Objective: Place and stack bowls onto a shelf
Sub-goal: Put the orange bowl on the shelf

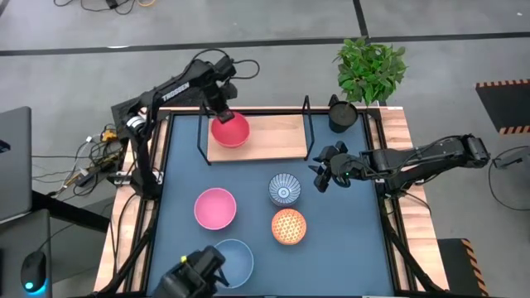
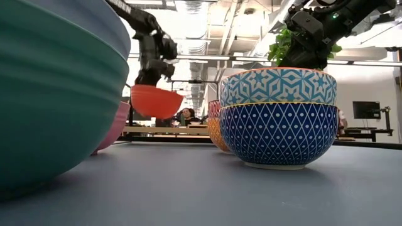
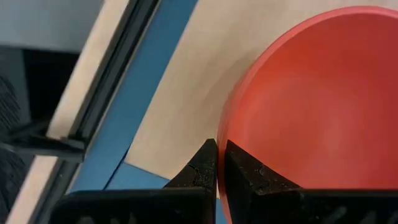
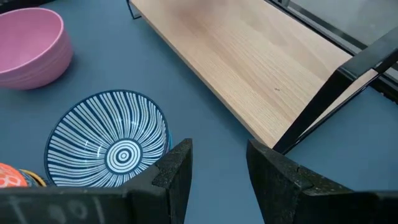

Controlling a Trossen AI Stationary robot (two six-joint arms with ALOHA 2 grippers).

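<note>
Upper left, the left gripper (image 1: 225, 110) pinches the red bowl's (image 1: 231, 130) rim above the shelf (image 1: 273, 137); the right gripper (image 1: 321, 170), spread, hovers beside the shelf.

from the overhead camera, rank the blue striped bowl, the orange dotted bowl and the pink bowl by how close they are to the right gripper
1. Blue-and-white striped bowl, just beside the right gripper.
2. Orange dotted bowl, nearer the table's front.
3. Pink bowl, farther toward the left side.

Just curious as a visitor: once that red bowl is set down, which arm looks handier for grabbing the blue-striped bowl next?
Probably the right: the right gripper hangs open beside the blue-striped bowl, while the left gripper grips the red bowl.
</note>
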